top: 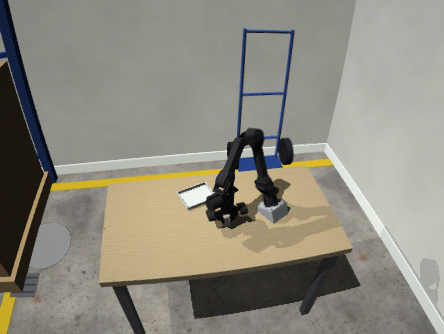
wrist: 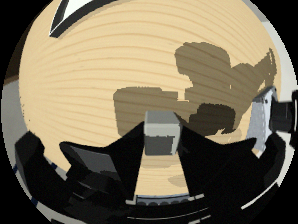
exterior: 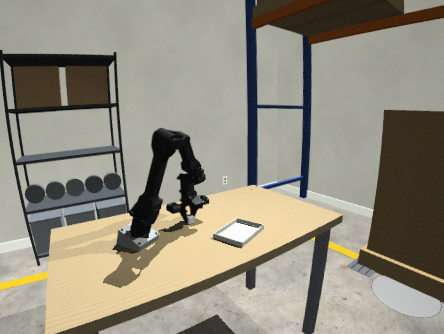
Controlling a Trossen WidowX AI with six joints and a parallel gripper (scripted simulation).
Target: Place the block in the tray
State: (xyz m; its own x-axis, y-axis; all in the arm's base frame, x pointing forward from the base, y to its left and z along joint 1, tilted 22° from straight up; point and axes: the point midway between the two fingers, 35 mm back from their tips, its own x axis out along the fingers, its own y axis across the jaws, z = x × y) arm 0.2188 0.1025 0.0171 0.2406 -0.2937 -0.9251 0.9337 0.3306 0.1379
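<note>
A small grey block [wrist: 161, 132] [exterior: 190, 218] sits on the wooden table [top: 160, 250] [exterior: 280, 220] [wrist: 120, 56]. My gripper [wrist: 159, 125] [top: 227, 216] [exterior: 190, 216] is down at the table top and shut on the block, one finger on each side. In the top view the fingers hide the block.
The arm's grey base [top: 273, 210] [exterior: 136, 239] stands on the table close beside the gripper. A blue hand truck [top: 265, 95] stands behind the table. A metal shelf [exterior: 65, 150] and a blue rack post [exterior: 251, 100] stand near the table.
</note>
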